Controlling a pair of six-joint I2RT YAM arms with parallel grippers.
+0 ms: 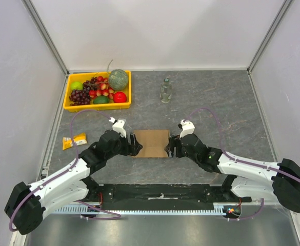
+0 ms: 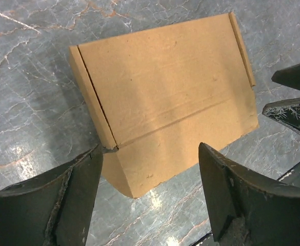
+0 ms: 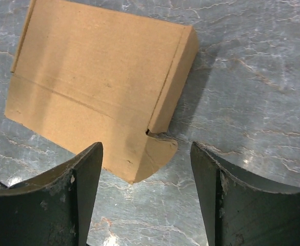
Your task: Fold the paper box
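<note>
Top external view: the paper box (image 1: 152, 143) stands with its lid down on the counter (image 1: 226, 102) between the left claw (image 1: 135, 144) and right claw (image 1: 171, 147), both spread wide, gripping nothing. Unheld, its front flap still sticks out.

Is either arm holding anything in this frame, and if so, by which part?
Nothing is held. The left gripper and right gripper both have their jaws apart; the paper box lies on the table between them, gripped by neither.
</note>
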